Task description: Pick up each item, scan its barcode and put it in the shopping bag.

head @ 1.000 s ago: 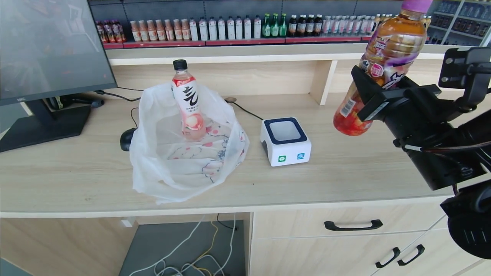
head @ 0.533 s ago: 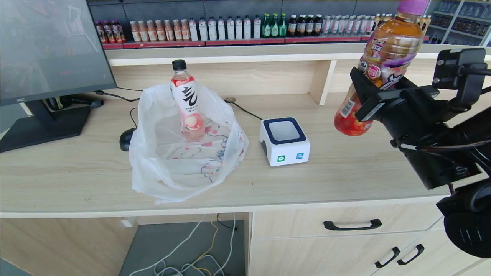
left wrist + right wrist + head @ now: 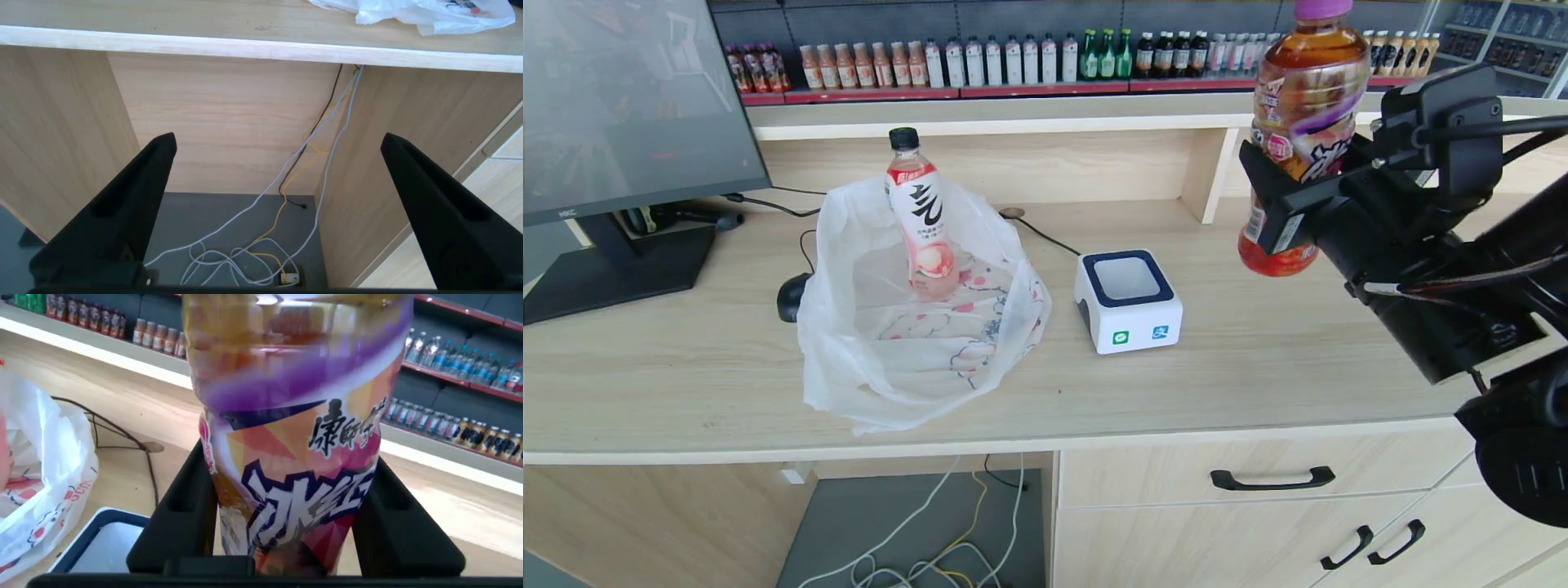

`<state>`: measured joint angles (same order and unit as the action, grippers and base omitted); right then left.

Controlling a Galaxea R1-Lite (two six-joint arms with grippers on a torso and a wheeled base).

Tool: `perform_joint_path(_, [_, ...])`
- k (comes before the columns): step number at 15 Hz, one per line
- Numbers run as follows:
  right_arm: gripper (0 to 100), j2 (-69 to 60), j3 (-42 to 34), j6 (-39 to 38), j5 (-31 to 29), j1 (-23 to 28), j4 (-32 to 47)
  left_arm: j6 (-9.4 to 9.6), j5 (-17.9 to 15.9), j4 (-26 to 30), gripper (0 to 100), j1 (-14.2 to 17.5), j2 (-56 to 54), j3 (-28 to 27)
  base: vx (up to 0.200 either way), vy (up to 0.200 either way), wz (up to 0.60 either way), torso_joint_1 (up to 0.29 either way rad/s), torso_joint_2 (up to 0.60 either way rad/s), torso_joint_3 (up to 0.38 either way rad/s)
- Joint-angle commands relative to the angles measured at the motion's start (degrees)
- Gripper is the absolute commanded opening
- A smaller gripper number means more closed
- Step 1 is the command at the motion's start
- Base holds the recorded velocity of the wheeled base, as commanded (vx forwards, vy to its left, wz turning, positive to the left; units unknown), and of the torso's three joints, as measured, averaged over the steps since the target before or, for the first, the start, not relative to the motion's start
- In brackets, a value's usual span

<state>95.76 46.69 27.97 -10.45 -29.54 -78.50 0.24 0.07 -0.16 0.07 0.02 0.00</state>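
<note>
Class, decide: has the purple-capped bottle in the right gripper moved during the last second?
Yes. The bottle in the right gripper has tilted more upright, its cap swinging left toward the scanner.

Lit bright & even from overhead; soft shadows cast on bench (image 3: 1258,376) by shopping bag (image 3: 907,359). Reflections seen on monitor (image 3: 629,98). Head view bowed at edges, esp. corners.
</note>
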Motion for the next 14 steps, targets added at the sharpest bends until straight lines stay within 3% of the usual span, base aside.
perform_joint_path(1, [0,0.31,5.6,3.06,0.08,-1.84,3.0,0.02,0.01,-0.02,100,0.01,-0.02,0.0,0.0,0.0,0.0,0.0,0.0,0.0])
perform_joint_path(7, [0,4.26,12.72,12.55,2.1,-6.76,7.39,0.02,0.01,-0.02,100,0.01,-0.02,0.0,0.0,0.0,0.0,0.0,0.0,0.0])
perform_joint_path(10, [0,5.23,13.78,20.02,13.7,-6.67,10.47,0.02,0.01,-0.02,100,0.01,-0.02,0.0,0.0,0.0,0.0,0.0,0.0,0.0])
perform_joint_path(14, [0,7.25,13.78,27.05,22.93,-6.5,10.91,0.02,0.01,-0.02,100,0.01,-0.02,0.0,0.0,0.0,0.0,0.0,0.0,0.0])
